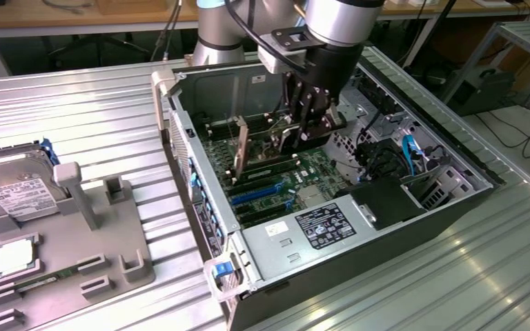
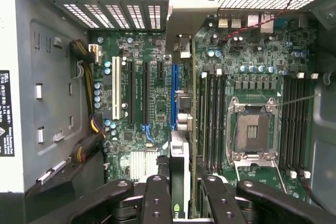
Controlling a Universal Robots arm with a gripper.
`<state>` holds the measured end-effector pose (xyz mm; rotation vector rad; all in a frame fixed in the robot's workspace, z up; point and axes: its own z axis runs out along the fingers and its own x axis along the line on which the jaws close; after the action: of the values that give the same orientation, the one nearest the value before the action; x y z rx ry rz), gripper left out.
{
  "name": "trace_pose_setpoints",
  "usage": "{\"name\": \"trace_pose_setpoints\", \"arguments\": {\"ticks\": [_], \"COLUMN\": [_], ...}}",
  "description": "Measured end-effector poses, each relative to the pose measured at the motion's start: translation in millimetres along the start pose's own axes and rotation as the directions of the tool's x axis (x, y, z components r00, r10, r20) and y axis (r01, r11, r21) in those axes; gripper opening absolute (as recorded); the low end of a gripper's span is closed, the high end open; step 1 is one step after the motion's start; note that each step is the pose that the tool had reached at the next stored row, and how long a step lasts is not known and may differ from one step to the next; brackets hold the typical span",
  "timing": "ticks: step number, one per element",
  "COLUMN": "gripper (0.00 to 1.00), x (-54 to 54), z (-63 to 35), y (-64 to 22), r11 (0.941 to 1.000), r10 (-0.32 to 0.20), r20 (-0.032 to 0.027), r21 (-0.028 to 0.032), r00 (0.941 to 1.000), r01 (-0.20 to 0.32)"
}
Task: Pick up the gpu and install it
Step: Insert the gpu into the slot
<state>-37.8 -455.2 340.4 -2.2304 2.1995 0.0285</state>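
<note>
The gpu [image 1: 267, 143], a dark card with a silvery bracket at one end, stands on edge inside the open computer case [image 1: 201, 207], over the motherboard's expansion slots. My gripper [image 1: 311, 129] reaches down into the case and is shut on the card's end away from the bracket. In the wrist view the gpu [image 2: 179, 174] runs edge-on between my two fingers [image 2: 157, 198], right beside the blue slot [image 2: 173, 95], and its bracket [image 2: 189, 9] is towards the case's rear slot openings. Whether the card is pressed fully into a slot I cannot tell.
A grey fixture [image 1: 81, 241] at the exterior view's left carries a hard drive [image 1: 16, 193] and a processor chip [image 1: 14, 256]. Inside the case are the power supply [image 1: 325, 226], loose cables [image 1: 410, 155], the processor socket [image 2: 252, 132] and memory slots [image 2: 212, 119].
</note>
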Motion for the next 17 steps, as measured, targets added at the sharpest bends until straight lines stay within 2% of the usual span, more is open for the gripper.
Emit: {"name": "trace_pose_setpoints", "arguments": {"ticks": [5,10,11,12,13,14,17], "gripper": [0.28,0.28,0.28,0.28,0.28,0.28,0.28], "x": [0.1,0.2,0.2,0.4,-0.6,0.6,3.8], "z": [6.2,14.6,21.2,35.2,43.3,53.6,65.4], "y": [0.1,0.7,4.4,8.8,19.4,22.9,31.6], "r11": [0.9999,0.9999,0.9999,0.9999,0.9995,0.9995,0.9995], "r10": [0.001,0.003,0.004,0.004,0.028,0.028,0.028], "r20": [0.0001,0.0003,0.0003,-0.0015,-0.0014,-0.0015,-0.0012], "r21": [-0.0127,-0.0129,-0.0131,-0.0147,-0.0142,-0.0143,-0.0144], "r00": [1.0000,1.0000,1.0000,1.0000,0.9996,0.9996,0.9996], "r01": [-0.001,-0.003,-0.004,-0.004,-0.028,-0.028,-0.028]}}
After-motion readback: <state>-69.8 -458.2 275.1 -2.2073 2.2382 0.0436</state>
